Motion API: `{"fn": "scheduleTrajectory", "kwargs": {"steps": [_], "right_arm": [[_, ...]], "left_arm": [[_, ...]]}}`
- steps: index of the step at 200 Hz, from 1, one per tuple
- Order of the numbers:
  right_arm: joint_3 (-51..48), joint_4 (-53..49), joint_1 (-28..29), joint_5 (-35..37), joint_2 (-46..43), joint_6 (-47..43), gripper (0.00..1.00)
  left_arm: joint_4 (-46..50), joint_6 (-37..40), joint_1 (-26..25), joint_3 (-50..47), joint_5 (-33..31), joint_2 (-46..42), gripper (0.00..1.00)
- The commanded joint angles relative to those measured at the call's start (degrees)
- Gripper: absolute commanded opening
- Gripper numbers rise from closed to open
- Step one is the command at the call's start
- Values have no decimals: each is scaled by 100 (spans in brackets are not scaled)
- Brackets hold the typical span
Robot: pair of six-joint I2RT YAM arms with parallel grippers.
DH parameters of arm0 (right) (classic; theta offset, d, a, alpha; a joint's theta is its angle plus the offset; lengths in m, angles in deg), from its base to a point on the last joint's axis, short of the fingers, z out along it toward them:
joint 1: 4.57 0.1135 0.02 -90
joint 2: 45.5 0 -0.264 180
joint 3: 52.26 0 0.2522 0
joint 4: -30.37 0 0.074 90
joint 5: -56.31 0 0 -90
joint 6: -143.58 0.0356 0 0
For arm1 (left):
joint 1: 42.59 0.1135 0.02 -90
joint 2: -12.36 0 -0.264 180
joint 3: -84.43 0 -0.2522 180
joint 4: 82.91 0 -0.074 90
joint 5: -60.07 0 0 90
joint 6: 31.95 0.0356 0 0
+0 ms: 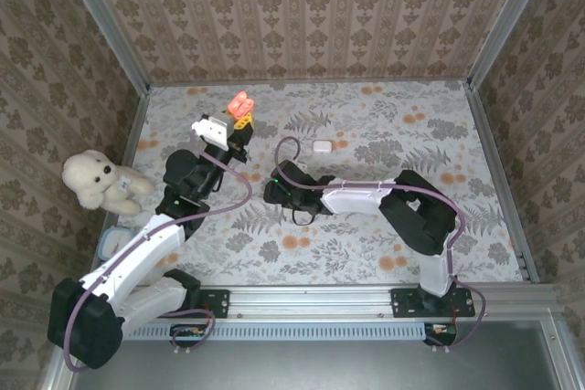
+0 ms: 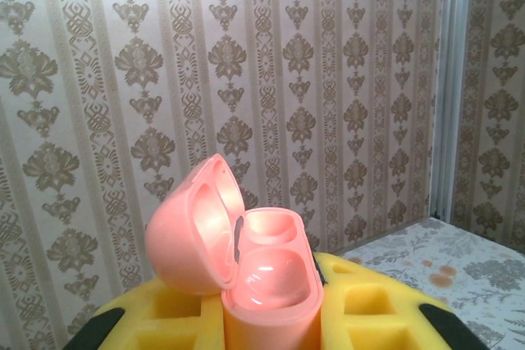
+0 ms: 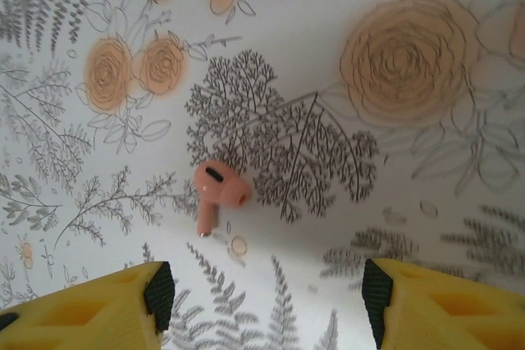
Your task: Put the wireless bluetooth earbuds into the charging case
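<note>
**One pink earbud [image 3: 215, 194] lay loose before the right gripper [image 3: 262, 305]**

The right gripper's jaws stood wide apart, holding nothing, above the flowered table [image 3: 459, 227]; the earbud rested there just ahead of its fingers; the left gripper [image 1: 239, 125] was clamped on the pink charging case [image 2: 246, 268], lid flipped up.

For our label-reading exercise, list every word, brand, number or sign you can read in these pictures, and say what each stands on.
No readable text anywhere.
The pink charging case and pink earbud show no lettering.
The small white case and teddy bear are too small to tell.
The wallpaper and tablecloth carry only patterns.
</note>
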State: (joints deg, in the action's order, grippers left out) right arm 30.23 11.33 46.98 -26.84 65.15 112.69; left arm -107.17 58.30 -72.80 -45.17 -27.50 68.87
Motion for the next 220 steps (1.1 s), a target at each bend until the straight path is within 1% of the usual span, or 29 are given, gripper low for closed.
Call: {"fn": "scheduleTrajectory", "kwargs": {"steps": [1, 34, 51, 55, 67, 101, 128, 173, 220], "right_arm": [[610, -1740, 130, 477, 148, 793, 66], [1525, -2745, 234, 921, 625, 1375, 66], [1816, -2912, 233, 1005, 856, 1595, 66], [1894, -2945, 241, 1022, 918, 1617, 66], [2159, -3129, 255, 1117, 1072, 1671, 66], [2754, -3436, 277, 1286, 1451, 1553, 65], [2919, -3461, 290, 1327, 1572, 1503, 65], [3322, -3512, 334, 1347, 1832, 1325, 64], [4107, -4085, 338, 1336, 2385, 1244, 63]], "left_arm": [[-135, -30, 117, 2, -311, -35, 0], [-118, -268, 337, 88, -414, 32, 0], [-135, -366, 367, 92, -423, 25, 0], [-143, -380, 534, 93, -418, 21, 0], [-169, -448, 618, 93, -407, 26, 0], [-247, -594, 805, 63, -310, 36, 0], [-318, -680, 903, 45, -248, 57, 0], [-411, -786, 947, 18, -210, 123, 0], [-427, -825, 969, 0, -223, 132, 0]]}}
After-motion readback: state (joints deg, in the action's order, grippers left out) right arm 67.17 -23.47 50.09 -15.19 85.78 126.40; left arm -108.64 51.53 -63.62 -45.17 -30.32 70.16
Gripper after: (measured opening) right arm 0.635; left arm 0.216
